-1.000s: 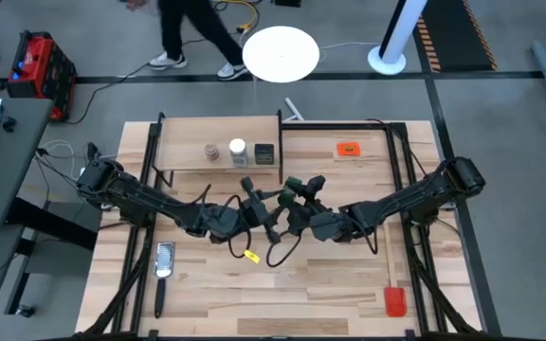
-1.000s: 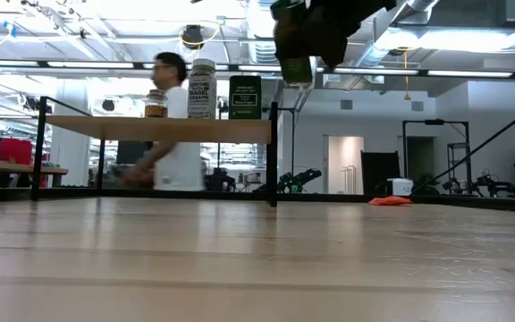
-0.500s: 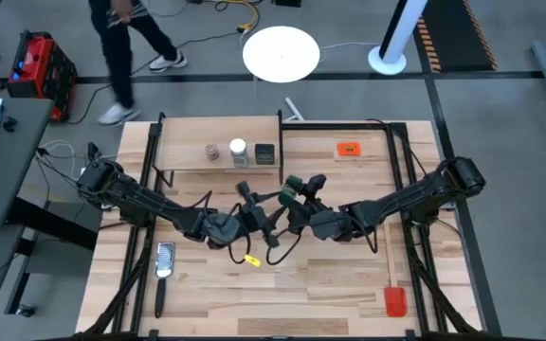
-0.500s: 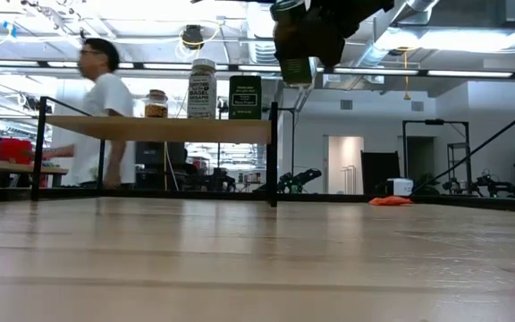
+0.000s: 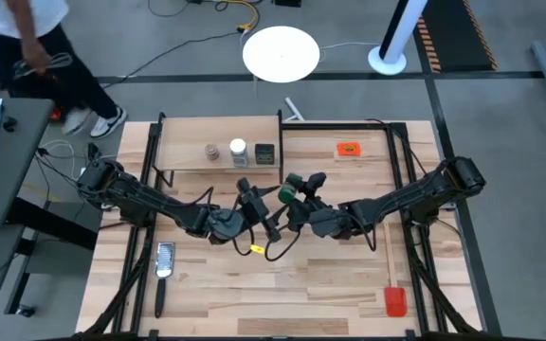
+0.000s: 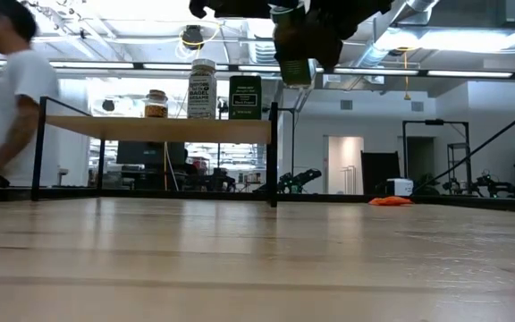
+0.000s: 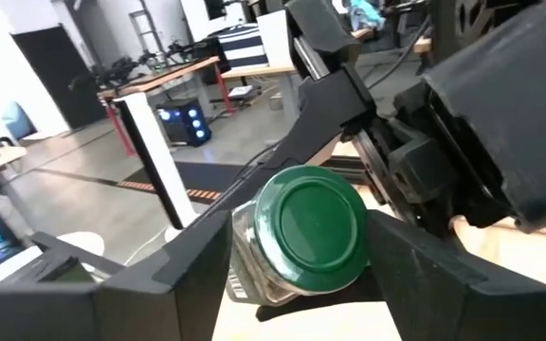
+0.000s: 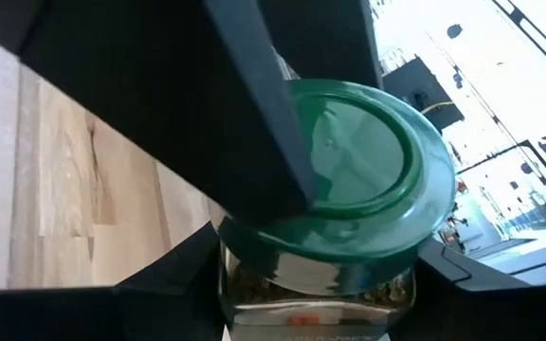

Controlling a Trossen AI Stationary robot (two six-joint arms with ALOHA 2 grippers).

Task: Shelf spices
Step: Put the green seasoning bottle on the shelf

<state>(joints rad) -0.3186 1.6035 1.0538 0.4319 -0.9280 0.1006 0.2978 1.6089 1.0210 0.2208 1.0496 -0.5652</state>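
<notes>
Three spice containers are seen standing in a row on the shelf (image 5: 183, 152) at the far side of the worktop (image 5: 330, 284): the brownish jar (image 5: 212, 152), the clear jar with white lid (image 5: 238, 149) and the black cube-like tin (image 5: 264, 152), the jar with the white lid between the other two. In the low view the same three are lined up on the light-wood plank, upright, close together but apart.

The fourth, the green-lidded jar (image 5: 290, 194), is held in the air above the middle of the worktop, in front of the shelf and a little to the right of its near corner. It is gripped by the right pincer (image 5: 297, 199): in the right wrist view its two dark fingers (image 8: 159, 275) are pressed against the glass sides just below the green lid. The jar is tilted, its lid turned toward the left arm.

The left pincer (image 5: 254, 201) is set just beside the jar on its left side. In the left wrist view its fingers (image 7: 415, 260) are spread to either side of the lid; it is released and the jar is not touched by it.

A person (image 6: 7, 107) is seen beyond the worktop's far left corner. An orange tag (image 5: 348, 149) lies on the worktop right of the shelf.
</notes>
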